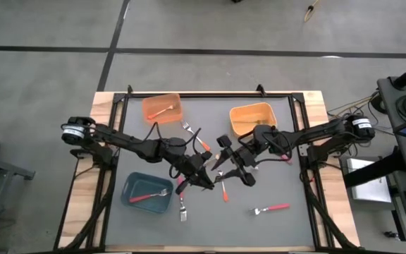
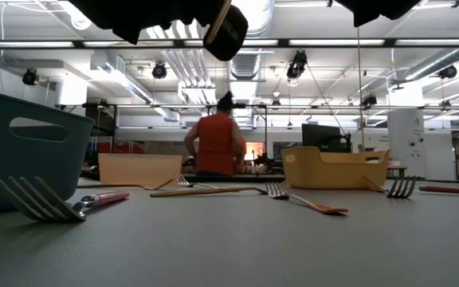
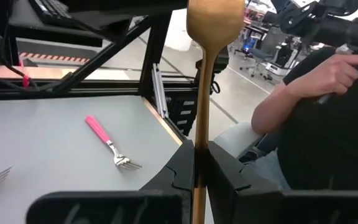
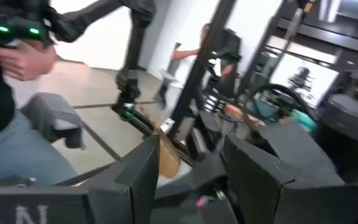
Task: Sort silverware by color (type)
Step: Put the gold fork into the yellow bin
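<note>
High view is telling you the sort is barely begun: one fork is lying in the orange rectangular bin (image 1: 162, 108) near the table's far edge, another in the teal bin (image 1: 146, 192). Your left gripper (image 1: 204, 185), mid-table, is clamping a gold-colored spoon (image 3: 205, 74); your right gripper (image 1: 225, 151) is hanging open beside it. Red-handled forks (image 1: 270, 209) are lying loose.

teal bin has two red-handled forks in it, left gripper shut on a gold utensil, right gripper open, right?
Not quite: the teal bin holds one red-handled fork, as the high view shows. The rest stands: the left gripper is shut on a gold utensil and the right gripper is open.
</note>
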`<action>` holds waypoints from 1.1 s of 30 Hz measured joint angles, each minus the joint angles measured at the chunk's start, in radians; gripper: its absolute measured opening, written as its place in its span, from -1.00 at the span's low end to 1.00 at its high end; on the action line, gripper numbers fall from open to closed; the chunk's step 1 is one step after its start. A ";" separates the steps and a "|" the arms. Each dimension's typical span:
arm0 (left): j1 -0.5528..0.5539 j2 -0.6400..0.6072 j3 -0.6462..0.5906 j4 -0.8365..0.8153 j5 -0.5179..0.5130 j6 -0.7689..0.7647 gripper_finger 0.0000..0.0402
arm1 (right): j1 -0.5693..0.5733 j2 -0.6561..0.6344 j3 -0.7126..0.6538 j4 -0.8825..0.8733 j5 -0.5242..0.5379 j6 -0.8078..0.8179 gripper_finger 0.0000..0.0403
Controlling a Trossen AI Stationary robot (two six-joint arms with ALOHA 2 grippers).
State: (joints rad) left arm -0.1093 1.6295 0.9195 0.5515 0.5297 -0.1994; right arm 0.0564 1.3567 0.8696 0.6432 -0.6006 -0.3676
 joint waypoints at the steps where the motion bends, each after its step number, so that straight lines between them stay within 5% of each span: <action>1: 0.000 0.000 0.000 0.004 0.000 0.000 -0.98 | 0.002 0.004 0.004 -0.001 -0.018 0.001 -0.15; 12: 0.002 0.000 0.000 0.053 0.014 0.003 -0.97 | 0.017 0.022 0.032 0.000 -0.085 0.008 -0.35; 21: 0.000 0.005 0.000 0.051 0.013 -0.020 -0.96 | 0.017 0.030 0.033 0.025 -0.071 0.014 -0.90; 33: 0.002 0.005 0.000 0.057 -0.027 -0.044 -0.84 | 0.016 0.031 0.031 0.012 -0.081 0.016 -0.96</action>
State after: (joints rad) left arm -0.1068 1.6341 0.9199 0.6082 0.5025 -0.2433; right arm 0.0726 1.3876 0.9003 0.6557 -0.6815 -0.3512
